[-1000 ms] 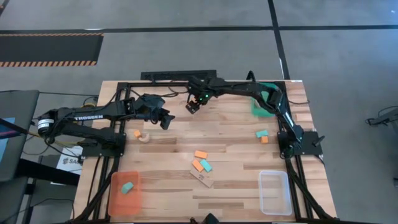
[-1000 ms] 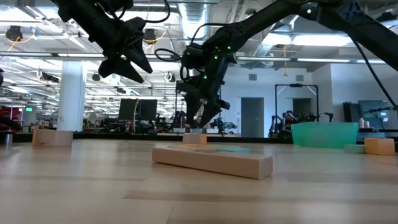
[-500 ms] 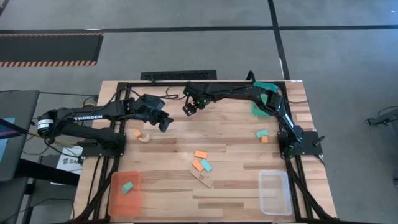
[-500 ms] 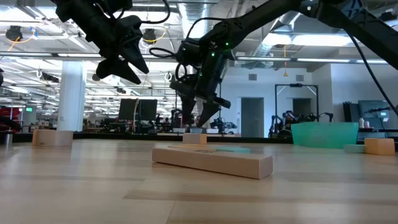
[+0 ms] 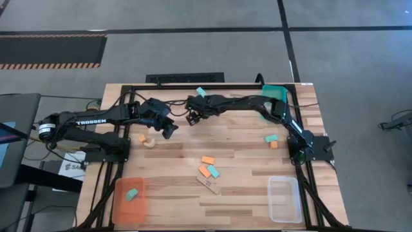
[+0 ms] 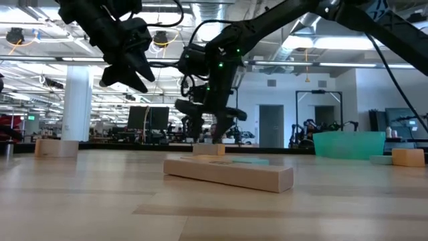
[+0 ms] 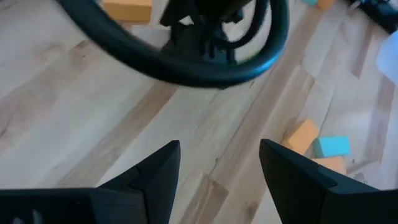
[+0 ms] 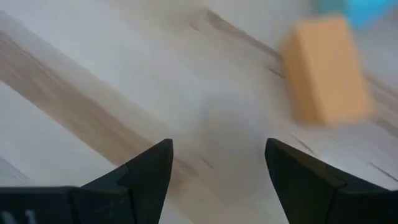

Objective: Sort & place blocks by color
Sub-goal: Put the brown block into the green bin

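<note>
Left arm (image 5: 90, 120): read "TROSSEN"
Left claw (image 5: 171, 127): spread, empty
Right claw (image 5: 191, 118): spread, orange block (image 8: 326, 70) ahead

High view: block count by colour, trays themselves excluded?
Orange blocks: 4
Teal blocks: 4, one inside the orange tray
Tan wood blocks: 2
Total: 10 in view

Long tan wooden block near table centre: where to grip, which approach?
Likely from straight above, pinching across the short width at mid-length. The long tan wooden block lies flat and diagonal, so align the fingers square to its length. A small orange block and teal block crowd one long side.
</note>
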Action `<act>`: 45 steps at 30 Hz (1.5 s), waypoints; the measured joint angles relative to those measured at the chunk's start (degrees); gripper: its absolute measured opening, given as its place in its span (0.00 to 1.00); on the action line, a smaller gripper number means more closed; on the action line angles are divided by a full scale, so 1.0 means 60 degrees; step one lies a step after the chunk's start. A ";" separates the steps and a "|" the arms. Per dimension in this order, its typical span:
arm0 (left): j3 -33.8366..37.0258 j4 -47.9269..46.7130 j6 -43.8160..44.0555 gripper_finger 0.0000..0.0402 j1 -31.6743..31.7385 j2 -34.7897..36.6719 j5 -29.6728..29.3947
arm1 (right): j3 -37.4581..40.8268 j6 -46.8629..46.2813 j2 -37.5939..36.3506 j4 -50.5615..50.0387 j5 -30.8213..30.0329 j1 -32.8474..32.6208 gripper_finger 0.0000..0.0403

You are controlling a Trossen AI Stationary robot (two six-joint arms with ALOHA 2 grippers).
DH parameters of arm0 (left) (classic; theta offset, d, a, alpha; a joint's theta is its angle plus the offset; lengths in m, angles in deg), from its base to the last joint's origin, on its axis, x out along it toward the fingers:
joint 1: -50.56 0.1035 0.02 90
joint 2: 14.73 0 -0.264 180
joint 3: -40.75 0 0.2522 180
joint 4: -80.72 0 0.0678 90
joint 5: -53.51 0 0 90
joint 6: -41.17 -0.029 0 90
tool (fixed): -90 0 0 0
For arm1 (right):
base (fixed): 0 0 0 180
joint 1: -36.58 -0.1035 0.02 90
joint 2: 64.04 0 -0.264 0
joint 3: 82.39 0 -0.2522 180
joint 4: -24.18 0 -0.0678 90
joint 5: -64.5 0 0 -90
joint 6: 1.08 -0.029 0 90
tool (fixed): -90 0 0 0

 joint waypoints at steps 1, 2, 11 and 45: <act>0.0000 0.0007 -0.0053 0.52 0.0000 0.0000 0.0026 | 0.0003 -0.0045 0.0043 -0.0014 0.0149 0.0026 0.70; 0.0000 -0.0016 -0.0058 0.52 0.0000 0.0000 0.0052 | 0.0004 -0.0080 0.0172 -0.0052 0.0336 0.0051 0.70; 0.0000 -0.0567 -0.0356 0.52 -0.0007 0.0000 0.0170 | 0.0031 0.0246 0.0406 -0.0026 -0.0320 -0.0035 0.70; -0.1053 0.1079 -0.7808 0.52 0.1971 -0.3214 0.1946 | 0.2185 0.4377 -0.5239 -0.3849 0.1929 0.1596 0.70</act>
